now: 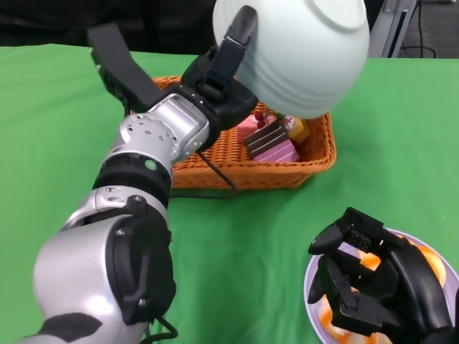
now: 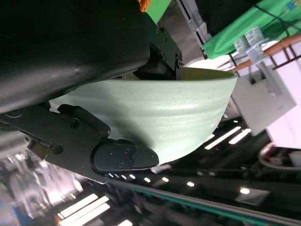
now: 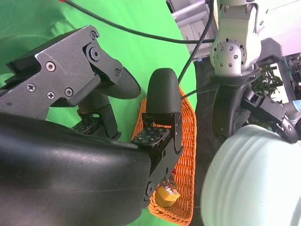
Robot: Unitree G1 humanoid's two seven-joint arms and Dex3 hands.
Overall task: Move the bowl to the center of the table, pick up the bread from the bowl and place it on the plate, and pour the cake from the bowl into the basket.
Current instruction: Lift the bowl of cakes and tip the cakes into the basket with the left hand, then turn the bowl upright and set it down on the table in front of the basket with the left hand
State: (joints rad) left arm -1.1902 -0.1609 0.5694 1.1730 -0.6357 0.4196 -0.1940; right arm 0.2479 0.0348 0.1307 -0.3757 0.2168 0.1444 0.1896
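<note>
My left hand point(image 1: 219, 79) grips a pale green ribbed bowl point(image 1: 297, 54) by its rim, tipped upside down above the orange wicker basket point(image 1: 315, 161). The bowl point(image 2: 174, 117) fills the left wrist view, fingers point(image 2: 120, 155) clamped on its wall. A pink and brown layered cake point(image 1: 271, 142) lies in the basket next to a small yellow piece point(image 1: 297, 129). My right hand point(image 1: 380, 283) hovers low over a lavender plate point(image 1: 313, 276) holding orange bread point(image 1: 430, 259), its fingers curled with nothing held. The right wrist view shows the basket point(image 3: 188, 155) and the bowl point(image 3: 254, 183).
Green cloth point(image 1: 50, 129) covers the table. A table edge and dark backdrop run along the far side. My left forearm point(image 1: 143, 165) crosses the left part of the table toward the basket.
</note>
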